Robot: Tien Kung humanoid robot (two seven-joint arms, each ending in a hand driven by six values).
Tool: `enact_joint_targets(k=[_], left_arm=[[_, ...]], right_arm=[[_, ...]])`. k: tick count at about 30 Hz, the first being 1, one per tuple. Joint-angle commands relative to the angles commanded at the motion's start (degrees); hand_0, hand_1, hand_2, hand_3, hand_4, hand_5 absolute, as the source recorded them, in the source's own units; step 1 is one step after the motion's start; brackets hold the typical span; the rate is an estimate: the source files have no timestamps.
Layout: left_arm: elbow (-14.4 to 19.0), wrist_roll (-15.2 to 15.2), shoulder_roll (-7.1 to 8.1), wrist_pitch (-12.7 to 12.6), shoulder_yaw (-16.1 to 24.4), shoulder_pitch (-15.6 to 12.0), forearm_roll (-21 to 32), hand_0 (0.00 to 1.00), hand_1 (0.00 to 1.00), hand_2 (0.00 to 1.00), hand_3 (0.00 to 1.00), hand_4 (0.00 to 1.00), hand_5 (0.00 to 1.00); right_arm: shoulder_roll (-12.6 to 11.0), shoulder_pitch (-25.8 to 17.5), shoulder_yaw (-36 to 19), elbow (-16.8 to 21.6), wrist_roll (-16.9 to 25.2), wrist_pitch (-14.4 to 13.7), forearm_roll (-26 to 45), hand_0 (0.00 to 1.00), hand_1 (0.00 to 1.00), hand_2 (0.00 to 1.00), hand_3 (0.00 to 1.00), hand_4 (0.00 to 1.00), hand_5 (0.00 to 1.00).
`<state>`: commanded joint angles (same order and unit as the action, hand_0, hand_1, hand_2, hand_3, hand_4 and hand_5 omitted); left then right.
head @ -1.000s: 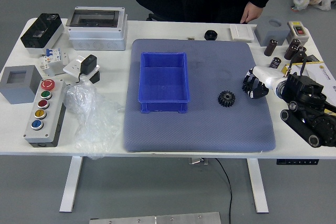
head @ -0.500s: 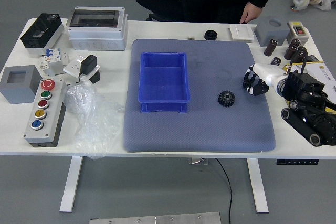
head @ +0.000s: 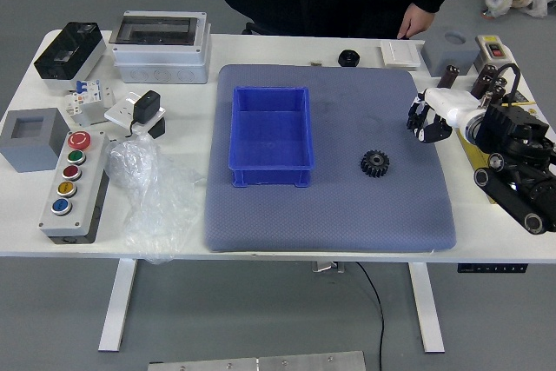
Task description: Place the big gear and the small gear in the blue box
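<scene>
Head view, robot hand (head: 431, 121), gear (head: 374, 163), blue box (head: 271, 177)

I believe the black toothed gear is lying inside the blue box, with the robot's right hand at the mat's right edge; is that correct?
Not quite: the head view shows the black toothed gear on the mat, to the right of the blue box, not inside it. The robot's right hand is indeed at the mat's right edge.

No text, label, brand, number or sign could be read on the desk (head: 189, 107), the button box (head: 89, 178) or anything else.
</scene>
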<state>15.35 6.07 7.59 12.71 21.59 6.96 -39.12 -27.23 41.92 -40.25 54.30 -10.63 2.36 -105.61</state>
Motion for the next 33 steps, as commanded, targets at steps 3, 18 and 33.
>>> enact_joint_targets(k=[3,18,33], left_arm=[[0.0,0.02,0.12,0.0,0.15,-0.06,-0.05,0.86,0.83,0.829,0.783,0.597,0.373],[0.01,0.09,0.73,0.05,0.61,-0.32,-0.15,0.86,0.83,0.829,0.782,0.597,0.373],[-0.02,0.15,0.97,0.15,0.06,-0.92,0.11,0.86,0.83,0.829,0.781,0.596,0.372]], right_arm=[[-0.68,0.22,-0.68,1.57,-0.32,0.21,-0.65,0.528,0.398,0.512,0.6,0.492,0.051],[-1.37,2.29,-1.85,10.36,-1.82,1.07,-3.04,0.534,0.397,0.508,0.6,0.476,0.055],[5.2,5.24,1.58,14.61,-2.76,1.4,-3.54,0.537,0.397,0.508,0.597,0.472,0.053]])
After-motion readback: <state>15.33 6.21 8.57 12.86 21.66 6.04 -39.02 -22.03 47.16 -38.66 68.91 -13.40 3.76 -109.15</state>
